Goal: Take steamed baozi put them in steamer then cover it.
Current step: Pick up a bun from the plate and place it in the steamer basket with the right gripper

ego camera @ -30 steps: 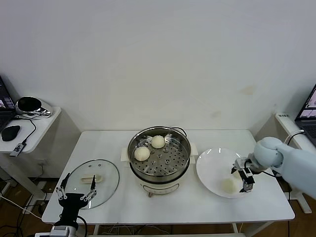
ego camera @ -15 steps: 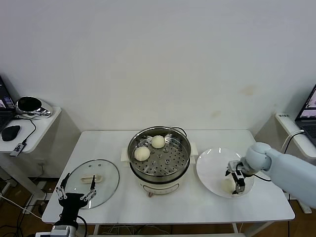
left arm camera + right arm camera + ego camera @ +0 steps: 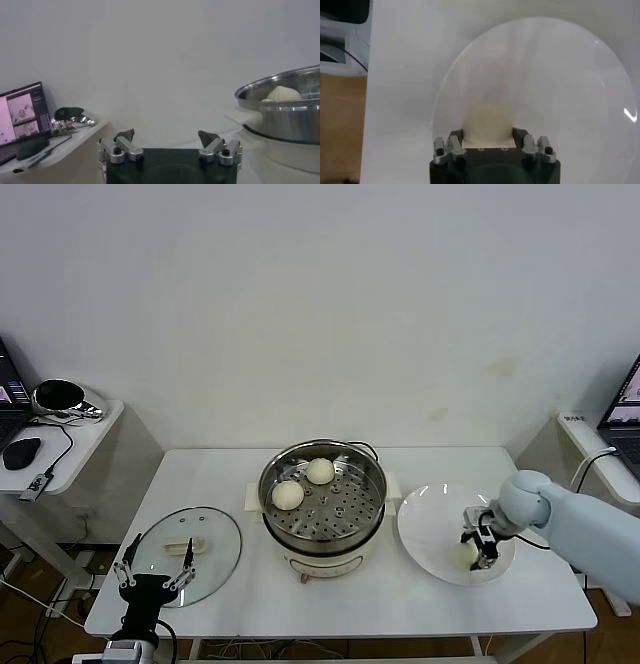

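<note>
On white plate (image 3: 430, 529): right pincer (image 3: 478, 549) clamped around baozi (image 3: 489, 121), bun between fingers.

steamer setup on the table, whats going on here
The right gripper is down on the white plate, closed around a steamed baozi that sits on the plate. Two more baozi already sit in the open steamer. The glass cover lies flat on the table to the steamer's left, and the left gripper waits open near it.
</note>
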You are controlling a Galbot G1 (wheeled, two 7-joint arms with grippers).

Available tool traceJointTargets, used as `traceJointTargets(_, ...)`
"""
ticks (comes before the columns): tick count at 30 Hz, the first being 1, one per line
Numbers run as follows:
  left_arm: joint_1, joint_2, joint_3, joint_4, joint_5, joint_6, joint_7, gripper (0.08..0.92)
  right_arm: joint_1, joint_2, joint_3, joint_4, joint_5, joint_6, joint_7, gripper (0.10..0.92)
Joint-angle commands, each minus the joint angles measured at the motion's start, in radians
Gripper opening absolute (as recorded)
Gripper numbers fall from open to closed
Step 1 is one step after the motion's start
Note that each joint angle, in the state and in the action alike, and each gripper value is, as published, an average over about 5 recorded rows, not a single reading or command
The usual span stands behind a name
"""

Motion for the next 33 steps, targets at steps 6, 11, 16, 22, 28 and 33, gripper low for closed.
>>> traceJointTargets(6, -0.007, 0.003, 0.007, -0.004, -0.002, 0.0, 0.0, 0.823, 0.392, -0.031, -0.084, 0.02, 0.158, 0.029, -0.061, 0.604)
traceJointTargets(11, -0.011, 0.009, 0.011, -0.007, -0.003, 0.0, 0.001, 0.823, 0.644, 0.031, -0.206, 0.01, 0.259, 0.055, -0.076, 0.61)
traceJointTargets(16, -0.013, 0.019, 0.011, -0.011, -0.008, 0.0, 0.0, 0.823, 0.771, 0.145, -0.307, 0.047, 0.334, 0.089, -0.043, 0.611)
traceJointTargets(22, -0.019, 0.024, 0.006, -0.01, -0.013, 0.0, 0.0, 0.823, 0.776, 0.319, -0.38, 0.098, 0.393, 0.156, 0.015, 0.614)
traceJointTargets(28, -0.021, 0.019, -0.001, -0.008, -0.014, 0.001, -0.001, 0.823, 0.701, 0.501, -0.407, 0.032, 0.358, 0.297, 0.035, 0.619)
traceJointTargets(33, -0.019, 0.014, -0.013, -0.012, -0.015, 0.002, 0.0, 0.823, 0.664, 0.628, -0.462, -0.042, 0.309, 0.409, 0.025, 0.619)
